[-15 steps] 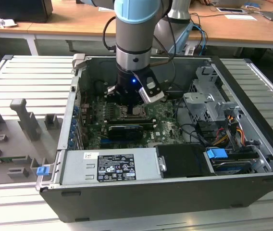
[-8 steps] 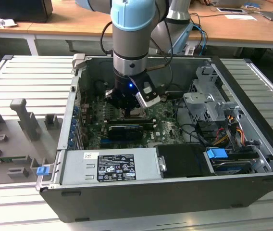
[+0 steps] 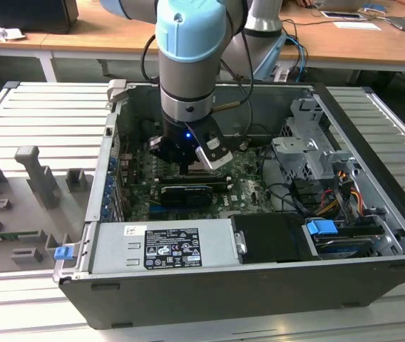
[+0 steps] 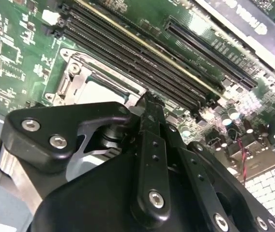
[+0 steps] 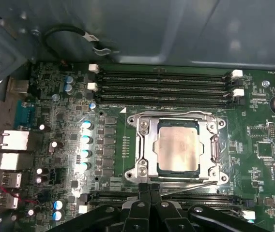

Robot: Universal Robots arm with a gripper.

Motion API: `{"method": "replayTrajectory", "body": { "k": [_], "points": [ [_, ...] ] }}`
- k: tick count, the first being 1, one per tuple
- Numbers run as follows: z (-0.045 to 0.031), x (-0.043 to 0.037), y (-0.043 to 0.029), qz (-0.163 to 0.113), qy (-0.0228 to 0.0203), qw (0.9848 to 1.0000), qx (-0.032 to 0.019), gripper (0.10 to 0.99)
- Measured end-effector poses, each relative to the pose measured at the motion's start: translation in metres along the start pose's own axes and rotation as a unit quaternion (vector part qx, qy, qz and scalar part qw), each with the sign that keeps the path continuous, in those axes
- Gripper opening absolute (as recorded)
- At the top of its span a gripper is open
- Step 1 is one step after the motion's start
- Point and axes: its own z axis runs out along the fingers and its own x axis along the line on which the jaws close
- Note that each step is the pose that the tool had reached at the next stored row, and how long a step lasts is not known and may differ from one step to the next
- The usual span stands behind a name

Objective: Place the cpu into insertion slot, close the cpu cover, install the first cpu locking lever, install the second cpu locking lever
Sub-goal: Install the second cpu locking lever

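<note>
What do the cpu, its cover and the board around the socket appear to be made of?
The cpu looks like metal with a dull silvery-grey lid showing faint sheen. The cpu cover looks like bright bare metal with sharp glints. The board looks like glossy green laminate dotted with small components.

Open computer case (image 3: pixel 373 235) on slatted table (image 3: pixel 38 114). Circuit board (image 5: pixel 273 145) on case floor. Insertion slot (image 5: pixel 142 169) mid-board, between two banks of memory slots (image 5: pixel 161 82). Cpu (image 5: pixel 177 146) seated in slot; cpu cover (image 5: pixel 215 126) down around it. Gripper (image 5: pixel 149 186) just beside cover's edge, over the nearer bank.
</note>
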Motion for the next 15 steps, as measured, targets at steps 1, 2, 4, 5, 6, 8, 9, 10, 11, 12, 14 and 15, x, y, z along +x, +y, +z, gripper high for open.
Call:
{"method": "replayTrajectory", "body": {
  "k": [1, 2, 4, 5, 6, 8, 9, 10, 11, 12, 14, 15],
  "points": [
    [0.0001, 0.0014, -0.0011, -0.003, 0.0005, 1.0, -0.0023, 0.106],
    [0.0003, 0.0022, -0.0014, -0.004, 0.0007, 1.0, -0.0038, 0.106],
    [0.003, 0.0048, -0.0022, -0.008, 0.0014, 0.9999, -0.0067, 0.106],
    [0.0055, 0.0057, -0.0028, -0.011, 0.0021, 0.9999, -0.0075, 0.106],
    [0.0083, 0.0061, -0.0034, -0.015, 0.0028, 0.9999, -0.0084, 0.106],
    [0.0123, 0.0064, -0.0041, -0.019, 0.0037, 0.9998, -0.009, 0.106],
    [0.014, 0.0067, -0.0045, -0.022, 0.0041, 0.9997, -0.0107, 0.106],
    [0.0151, 0.0071, -0.0047, -0.024, 0.0043, 0.9996, -0.0161, 0.106],
    [0.0164, 0.0071, -0.0049, -0.024, 0.0041, 0.9995, -0.0195, 0.106],
    [0.0173, 0.0071, -0.0051, -0.024, 0.0039, 0.9995, -0.022, 0.106],
    [0.0195, 0.0074, -0.0055, -0.024, 0.0036, 0.9994, -0.0259, 0.106],
    [0.0203, 0.0078, -0.0056, -0.024, 0.0035, 0.9994, -0.027, 0.106]
  ]
}}
